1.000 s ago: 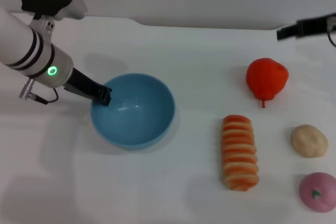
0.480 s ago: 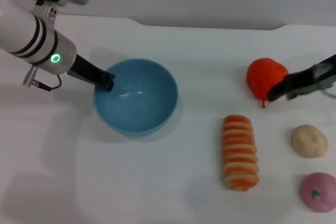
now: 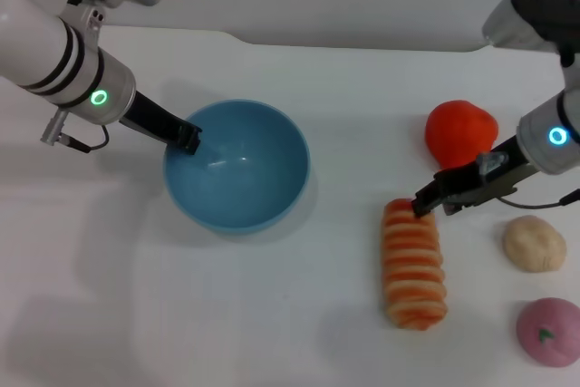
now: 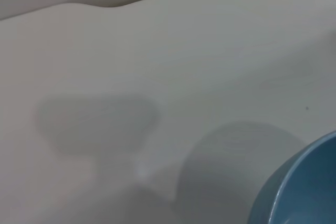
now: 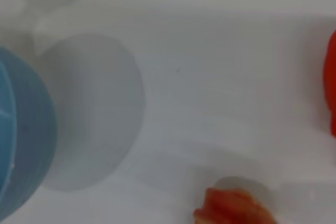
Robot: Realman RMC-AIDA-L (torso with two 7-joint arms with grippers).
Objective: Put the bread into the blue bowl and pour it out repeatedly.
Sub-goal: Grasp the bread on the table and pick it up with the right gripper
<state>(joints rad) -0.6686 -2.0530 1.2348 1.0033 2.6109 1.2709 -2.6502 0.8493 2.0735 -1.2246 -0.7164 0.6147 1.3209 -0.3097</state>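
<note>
Left gripper [image 3: 189, 140] on blue bowl [image 3: 237, 166] rim (empty inside), right gripper [image 3: 426, 203] over bread [image 3: 414, 265]

We see a light blue bowl [image 3: 236, 166], bread [image 3: 414, 263] striped orange and cream, a red-orange fruit [image 3: 461, 132], a beige bun [image 3: 534, 243] and a white bench [image 3: 299, 314].

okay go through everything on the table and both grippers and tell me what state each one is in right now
bread: lying flat on the table, outside the bowl.
blue bowl: upright, empty.
left gripper: at the bowl's rim.
right gripper: over the bread's far end.
red fruit, beige bun, pink piece: resting untouched.
</note>
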